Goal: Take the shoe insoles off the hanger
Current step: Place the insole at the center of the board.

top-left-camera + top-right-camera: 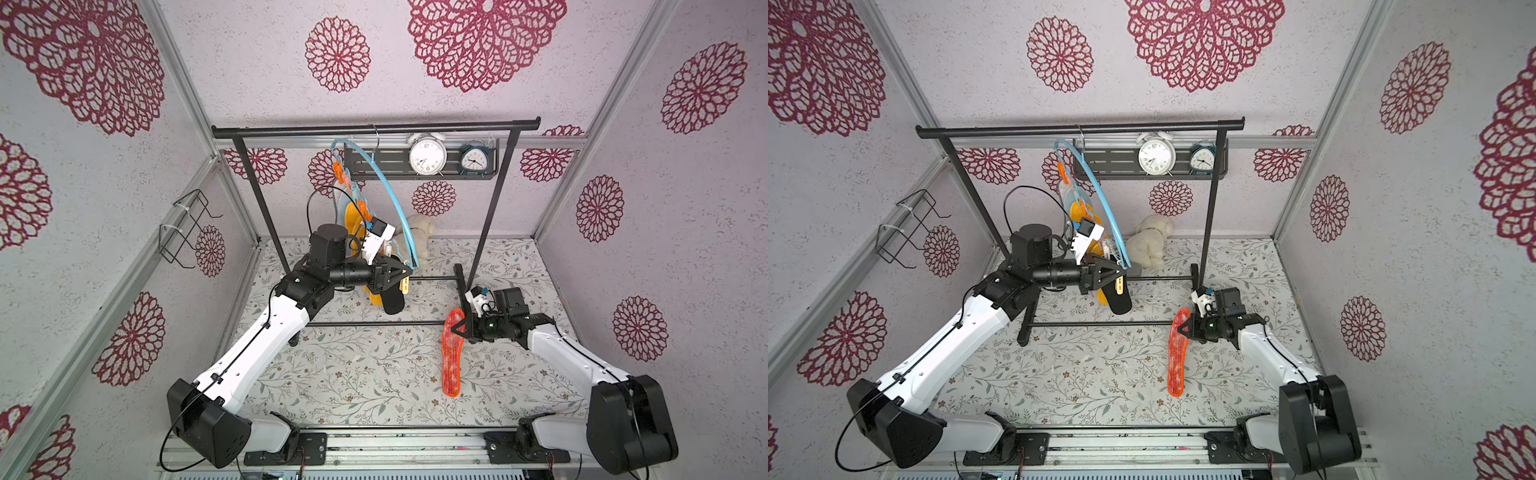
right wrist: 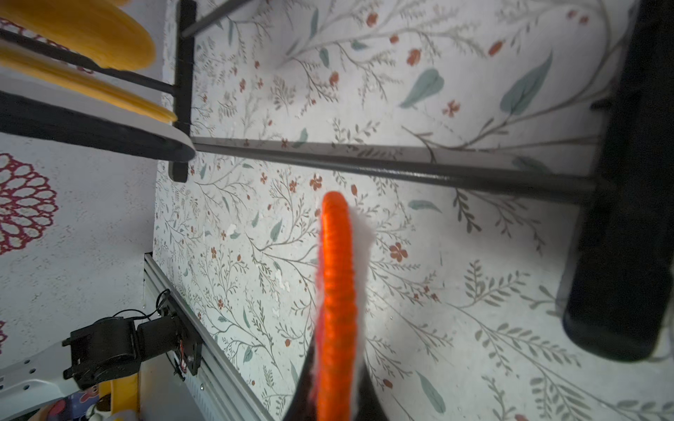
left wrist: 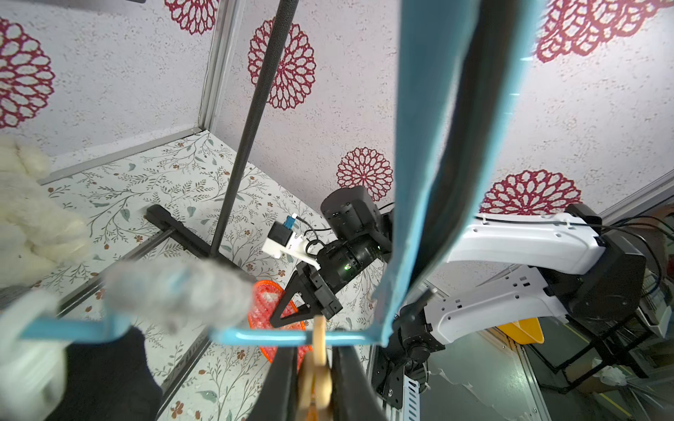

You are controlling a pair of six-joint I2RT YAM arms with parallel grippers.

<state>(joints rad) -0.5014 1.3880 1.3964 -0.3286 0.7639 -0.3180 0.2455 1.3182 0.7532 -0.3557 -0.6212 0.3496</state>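
Operator: Where do things stand?

Observer: The right gripper (image 1: 457, 328) is pinched tight on 1 end of the red insole (image 1: 453, 357), which stretches out from it, broad side up. Whether its low tip touches the table (image 1: 353, 386) I cannot tell. The left gripper (image 1: 405, 272) is clamped on a pale peg (image 3: 319, 350) at the low end of the hanger (image 1: 399, 203), and the black insole (image 1: 392, 301) hangs from about there.

Operator: And the others?

Observer: The orange-yellow insoles (image 1: 351, 216) are pegged higher up the arc, partly behind the left arm. I cannot count them.

Operator: What worries you?

Observer: 3 things.
- The hanger hangs only by its hook (image 1: 376, 135) on the rack (image 1: 374, 126) and is tilted steeply. A tug on the peg could swing it or lift the hook off the bar, bringing every pad down together.
- If the black insole's own peg opens, it would probably drop free, since neither gripper is spare to catch it. It might land across the rack's base rail.
- The red insole looks floppy and is held only at its end. A quick sweep could slip it loose or snag it on the rack's upright, just beside that gripper.
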